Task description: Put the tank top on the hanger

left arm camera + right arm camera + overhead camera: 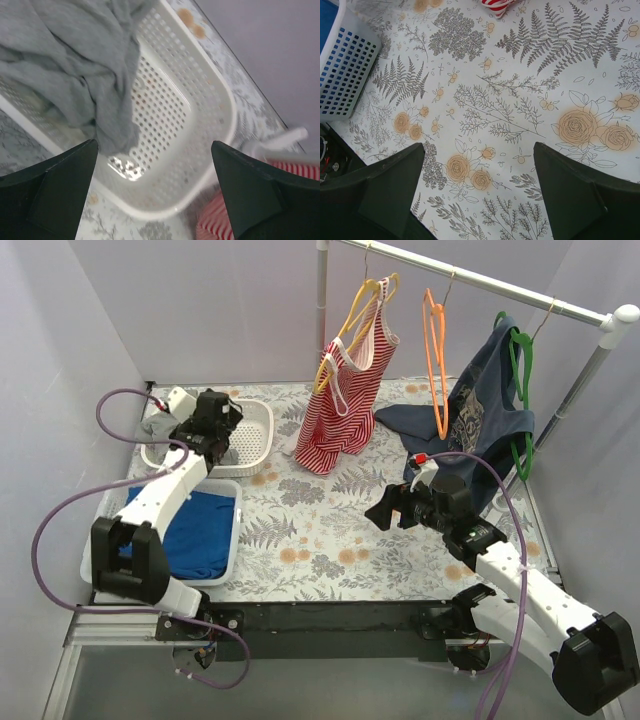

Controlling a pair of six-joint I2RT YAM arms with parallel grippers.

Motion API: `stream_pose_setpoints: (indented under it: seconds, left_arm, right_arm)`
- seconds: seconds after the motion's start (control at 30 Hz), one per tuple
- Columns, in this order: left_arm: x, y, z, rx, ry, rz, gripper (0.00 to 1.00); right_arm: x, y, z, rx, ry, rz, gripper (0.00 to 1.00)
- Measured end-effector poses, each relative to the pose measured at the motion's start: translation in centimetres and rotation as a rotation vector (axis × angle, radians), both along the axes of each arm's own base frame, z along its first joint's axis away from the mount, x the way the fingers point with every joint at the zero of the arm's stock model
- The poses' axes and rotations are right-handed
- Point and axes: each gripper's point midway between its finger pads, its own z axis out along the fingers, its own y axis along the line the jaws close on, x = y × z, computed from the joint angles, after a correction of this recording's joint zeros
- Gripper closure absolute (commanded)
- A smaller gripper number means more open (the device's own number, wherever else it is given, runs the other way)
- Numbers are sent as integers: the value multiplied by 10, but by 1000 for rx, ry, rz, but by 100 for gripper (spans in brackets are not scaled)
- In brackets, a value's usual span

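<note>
Tank top (75,65) is bunched, so if you pinch only a loose fold it'll likely drag out tangled. A finger could also snag the white perforated basket (227,100) and lift it too. The top lies in that basket, just ahead of your left gripper (152,150), toward its left finger. Jaws are spread wide w/ nothing between. Orange hanger (437,360) hangs on the rail (500,285), well beyond the right gripper (477,150), also spread and empty.

Bright, even, soft-shadowed light throughout; the left wrist view is slightly blurred, the others sharp.
</note>
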Motion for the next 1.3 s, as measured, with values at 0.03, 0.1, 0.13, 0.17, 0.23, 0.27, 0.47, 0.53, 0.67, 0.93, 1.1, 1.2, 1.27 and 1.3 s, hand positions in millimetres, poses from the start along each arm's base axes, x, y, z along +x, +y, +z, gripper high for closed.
stream_pose_setpoints:
  seconds: [0.03,0.1,0.13,0.17,0.23,0.27,0.47,0.53,0.67,0.93,1.1,1.2,1.27,1.3]
  left_arm:
    - [11,16,-6,8,17,47,2]
    - [39,55,-27,28,62,153,2]
    - [48,70,-41,36,91,186,2]
    - [54,87,-55,45,127,222,2]
    - [73,109,-72,54,176,269,2]
    - [82,116,-80,57,195,282,2]
    - [87,130,-150,63,365,298,58]
    - [87,128,-153,52,373,294,90]
    - [84,122,-144,30,365,264,100]
    - [88,99,10,-29,32,100,100]
    - [63,77,156,-59,-320,-42,100]
    - [32,58,225,-81,-506,-153,100]
    - [9,44,264,-91,-618,-236,100]
    - [2,39,274,-93,-647,-264,100]
  right_arm:
    - [0,0,0,2,0,1,1]
    - [-2,2,2,12,1,9,1]
    - [-3,2,3,16,2,13,1]
    - [-4,3,4,21,3,17,1]
    - [-7,3,6,31,3,21,1]
    - [-7,3,8,35,-1,21,1]
    - [-10,4,13,48,-11,34,4]
    - [-11,5,13,51,-9,37,7]
    - [-12,6,14,57,-3,40,9]
    - [-12,6,13,56,3,40,9]
    - [-9,8,17,49,7,38,9]
    - [-3,10,27,53,-14,37,9]
    - [0,11,35,58,-31,38,9]
    - [1,11,38,60,-37,37,9]
